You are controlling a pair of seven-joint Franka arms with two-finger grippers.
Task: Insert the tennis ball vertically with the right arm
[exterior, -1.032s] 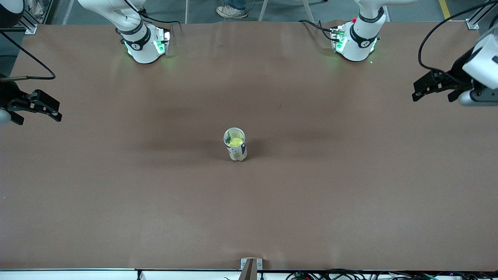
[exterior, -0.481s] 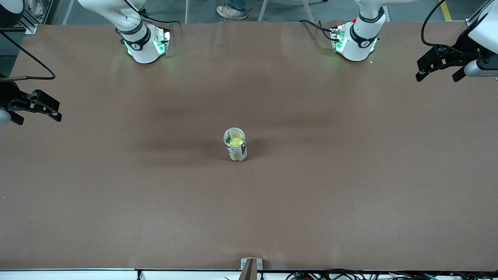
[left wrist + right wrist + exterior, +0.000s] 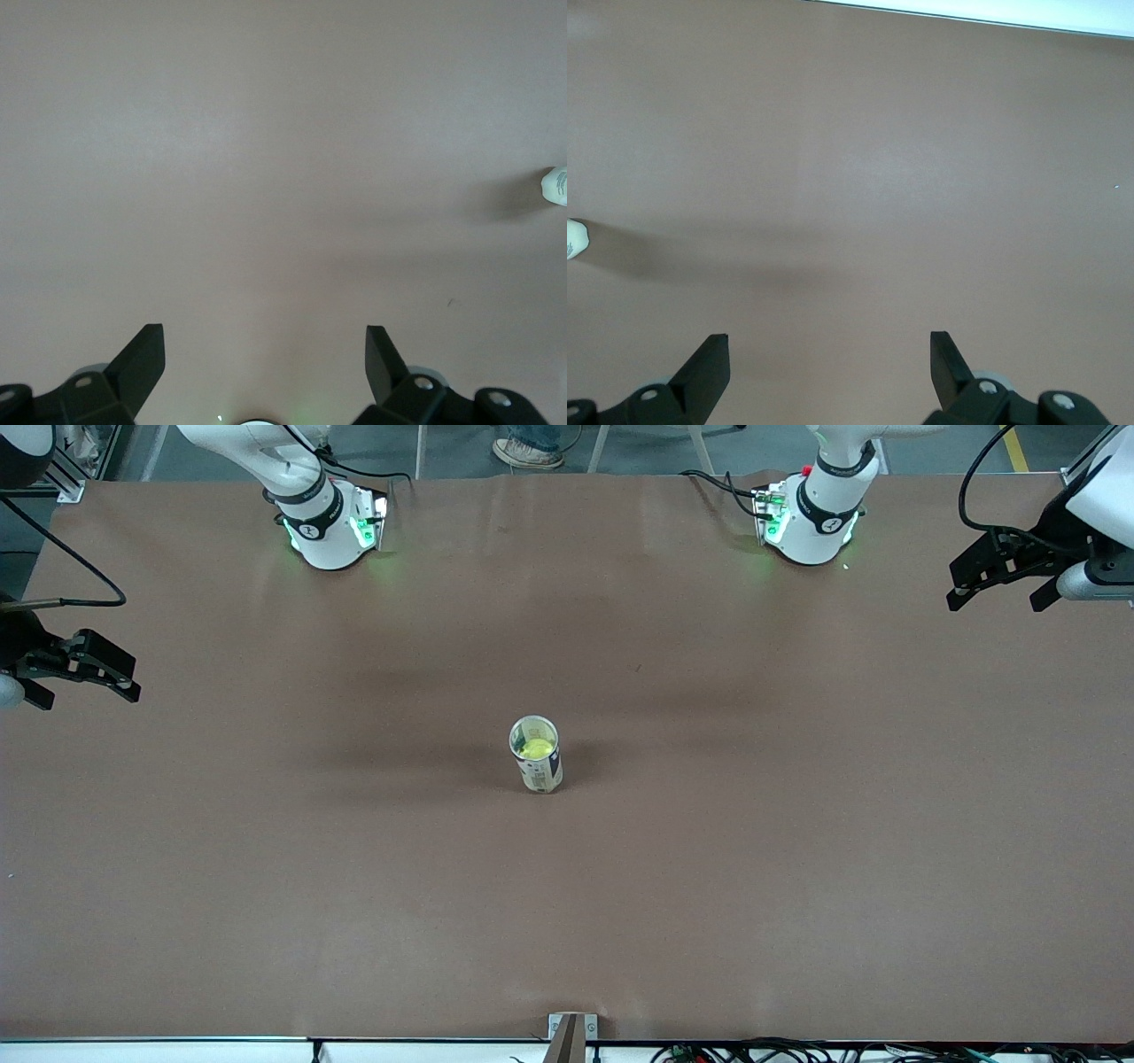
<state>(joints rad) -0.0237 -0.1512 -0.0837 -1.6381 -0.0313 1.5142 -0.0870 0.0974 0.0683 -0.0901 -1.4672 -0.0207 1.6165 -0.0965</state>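
Note:
A white can stands upright in the middle of the brown table. A yellow-green tennis ball sits inside it, seen through the open top. An edge of the can shows in the left wrist view and in the right wrist view. My right gripper is open and empty, raised over the table's edge at the right arm's end; its view shows only bare table between its fingers. My left gripper is open and empty, raised over the left arm's end of the table.
The two arm bases stand along the table's edge farthest from the front camera. A small metal bracket is at the edge nearest that camera. Cables lie below that edge.
My left gripper moved up and toward the arm bases' edge of the table between one second ago and half a second ago, then stayed. The right gripper and the can have not moved.

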